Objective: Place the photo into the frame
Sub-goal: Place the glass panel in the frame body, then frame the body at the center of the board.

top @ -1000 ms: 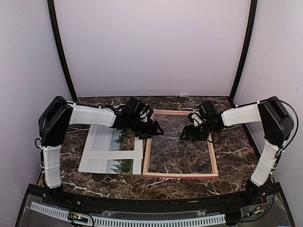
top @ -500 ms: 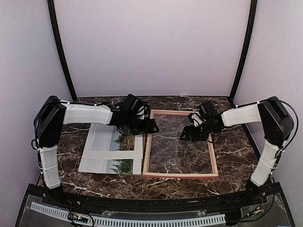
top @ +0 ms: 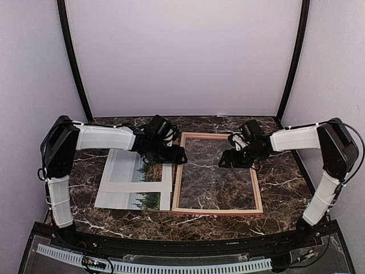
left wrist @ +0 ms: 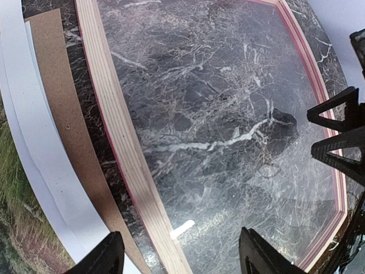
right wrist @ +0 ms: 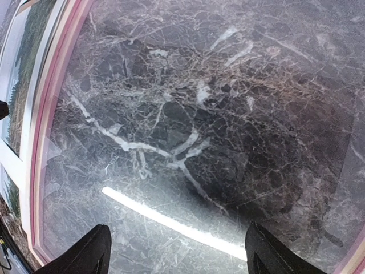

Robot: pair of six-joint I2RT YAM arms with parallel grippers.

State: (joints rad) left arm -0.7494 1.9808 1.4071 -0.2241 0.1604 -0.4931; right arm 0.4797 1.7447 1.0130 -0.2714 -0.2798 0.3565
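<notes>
The frame (top: 217, 212) lies flat right of centre, pale wood up and a pink edge showing (left wrist: 128, 154) (right wrist: 54, 97). The photo (top: 149, 171), with trees and grass, lies left of it under a white mat (top: 122, 185); it also shows at the edges of the wrist views (left wrist: 17, 228) (right wrist: 28, 51). My left gripper (top: 178, 155) hangs open above the frame's left rail near the far corner, one finger on each side of the rail (left wrist: 181, 244), holding nothing. The right gripper (top: 225, 161) hovers open over the frame's far right interior (right wrist: 177, 245), with nothing in it.
A clear sheet (right wrist: 171, 217) with a bright glare streak lies inside the frame over the marble table (top: 285, 182). A brown hardboard panel (left wrist: 63, 114) lies under the mat, beside the frame's left rail. Purple walls enclose the table.
The left gripper has drawn slightly back and to the left over the frame's left rail. The right gripper has barely moved. Both stay open.
</notes>
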